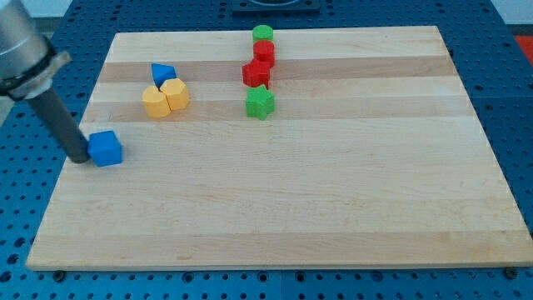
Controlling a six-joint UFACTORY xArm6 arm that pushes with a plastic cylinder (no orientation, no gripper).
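My tip (pixel 78 157) rests on the wooden board (pixel 333 208) near its left edge, touching the left side of a blue cube (pixel 105 148). Up and to the right lie two yellow blocks, a rounded one (pixel 154 102) and a hexagonal one (pixel 175 94), pressed together, with a blue wedge-like block (pixel 163 73) just above them. Further right stands a green star (pixel 260 102), a red star (pixel 256 73) above it, a red block (pixel 265 52) touching that, and a green cylinder (pixel 263 33) at the top.
The board lies on a blue perforated table (pixel 516 100). The arm's grey body (pixel 21 46) fills the view's upper left corner, above the rod.
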